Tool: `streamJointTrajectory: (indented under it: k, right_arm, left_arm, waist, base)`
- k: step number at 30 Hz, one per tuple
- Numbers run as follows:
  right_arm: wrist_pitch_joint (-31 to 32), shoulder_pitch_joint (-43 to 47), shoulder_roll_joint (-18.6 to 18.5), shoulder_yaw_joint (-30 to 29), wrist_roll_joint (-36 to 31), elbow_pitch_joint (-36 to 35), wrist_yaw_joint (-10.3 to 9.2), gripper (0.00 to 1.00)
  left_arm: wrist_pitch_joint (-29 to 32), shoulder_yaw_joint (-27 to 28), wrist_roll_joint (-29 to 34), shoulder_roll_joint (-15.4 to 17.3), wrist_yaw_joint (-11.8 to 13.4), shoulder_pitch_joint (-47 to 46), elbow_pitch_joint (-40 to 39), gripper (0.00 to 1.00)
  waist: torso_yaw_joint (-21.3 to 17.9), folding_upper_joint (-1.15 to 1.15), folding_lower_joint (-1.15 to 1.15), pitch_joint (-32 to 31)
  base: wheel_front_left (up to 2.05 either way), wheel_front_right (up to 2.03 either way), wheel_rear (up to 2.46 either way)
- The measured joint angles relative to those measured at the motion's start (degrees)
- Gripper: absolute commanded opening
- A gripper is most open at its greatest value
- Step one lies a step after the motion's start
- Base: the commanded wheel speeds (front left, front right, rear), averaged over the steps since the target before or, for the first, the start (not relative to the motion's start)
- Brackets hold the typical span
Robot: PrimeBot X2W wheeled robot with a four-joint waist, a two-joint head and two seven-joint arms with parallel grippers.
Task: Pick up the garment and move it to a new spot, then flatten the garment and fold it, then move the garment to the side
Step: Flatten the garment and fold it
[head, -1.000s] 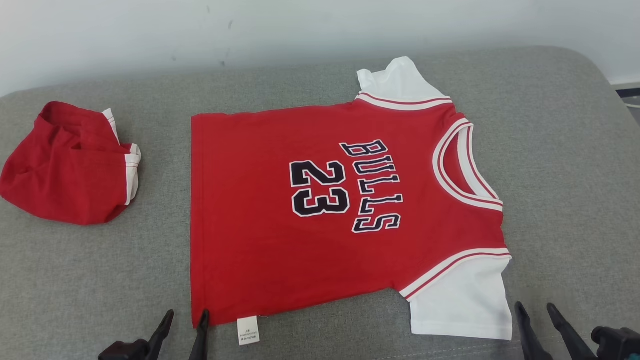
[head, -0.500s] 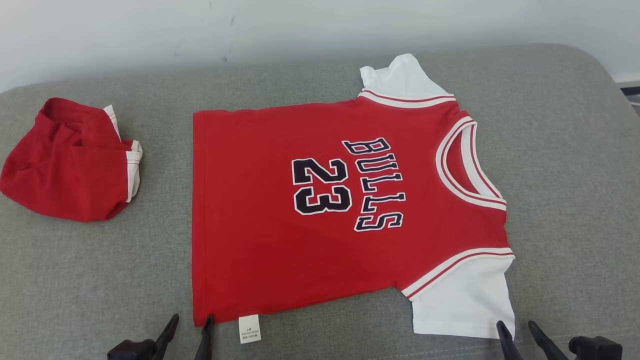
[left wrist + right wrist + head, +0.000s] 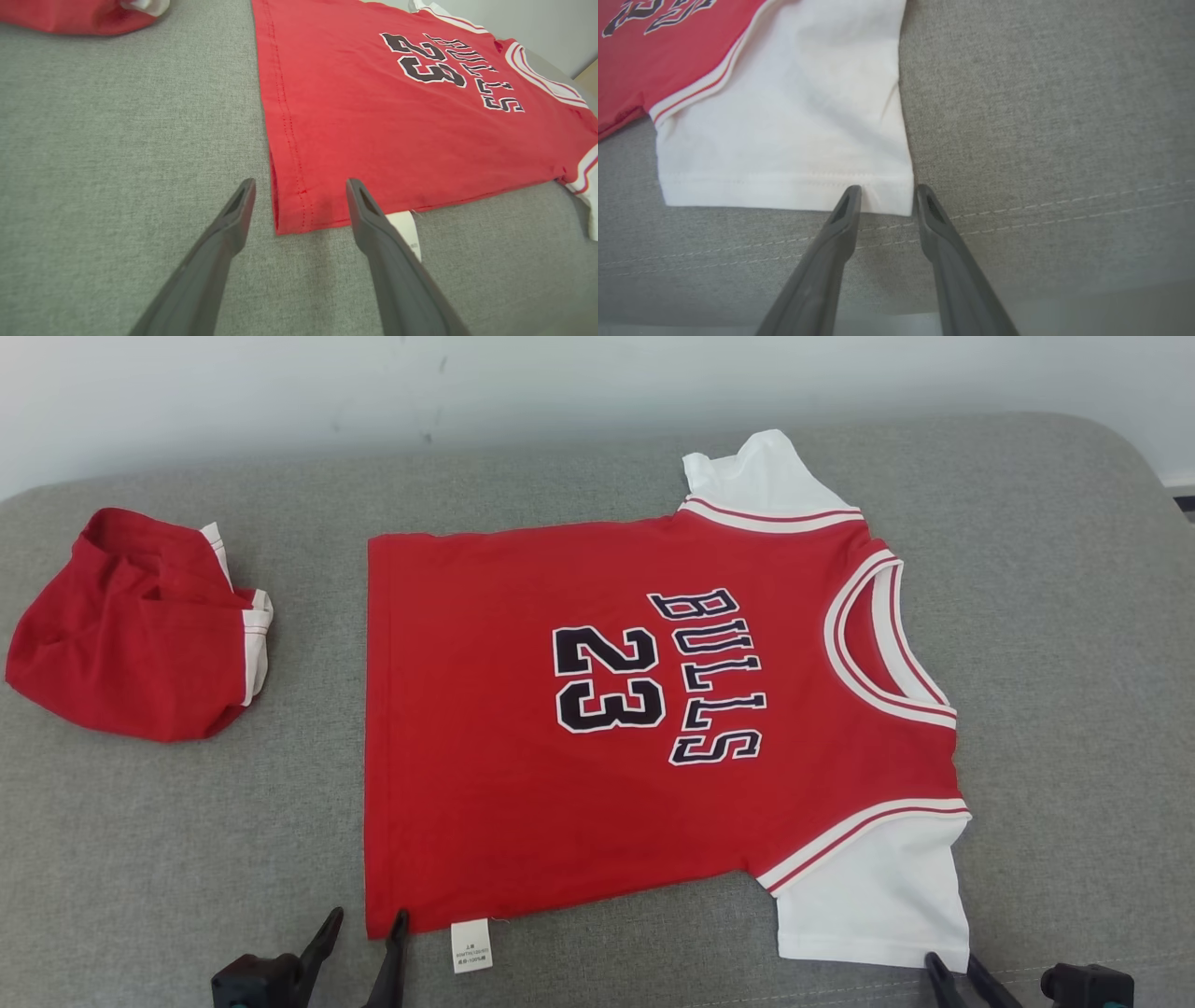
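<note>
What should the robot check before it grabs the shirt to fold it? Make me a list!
1. The jersey lies flat on the cushion, print facing up: ok.
2. The left gripper is open, with one finger on each side of the hem corner: ok.
3. The right gripper is open and lined up at the near corner of the white sleeve: ok.
4. The fingertips are low enough to pinch the cloth: cannot tell.
5. The other red garment lies apart from the jersey, out of the way of the fold: ok.
</note>
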Motion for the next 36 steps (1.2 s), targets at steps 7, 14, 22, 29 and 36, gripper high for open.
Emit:
streamJointTrajectory:
  k: [7, 14, 22, 29, 36]
  right_arm:
    - [0.7, -1.4, 0.9, 0.5, 0.4, 2.1, 0.98, 0.0]
    - [0.1, -2.2, 1.2, 0.5, 0.4, 3.6, 1.66, 0.0]
    - [-0.7, -3.9, 1.7, 0.5, 0.3, 3.9, 2.24, 0.0]
    - [-1.5, -4.1, 1.9, 0.5, 0.3, 4.4, 2.67, 0.0]
    - [-2.0, -4.2, 2.0, 0.4, 0.3, 4.7, 3.16, 0.0]
  left_arm:
    - [0.0, -0.3, 0.0, -0.1, -0.5, -0.1, 0.7, 1.0]
    - [1.2, -1.0, 0.3, -0.1, -1.0, -2.0, 2.9, 1.0]
    - [3.1, -1.4, 0.6, -0.2, -2.0, -3.2, 6.9, 1.0]
    - [3.5, -1.8, 0.6, -0.8, -2.5, -3.8, 8.4, 0.0]
    - [3.5, -1.8, 0.5, -0.9, -3.0, -4.4, 9.3, 0.0]
  waist:
    - [0.3, 0.0, 0.0, 0.0]
    - [0.4, 0.0, 0.0, 0.0]
    - [-0.4, 0.0, 0.0, 0.0]
    - [-0.8, 0.0, 0.0, 0.0]
    - [-0.9, 0.0, 0.0, 0.0]
  base:
    - [0.0, 0.0, 0.0]
    - [0.0, 0.0, 0.0]
    - [0.0, 0.0, 0.0]
    - [0.0, 0.0, 0.0]
    - [0.0, 0.0, 0.0]
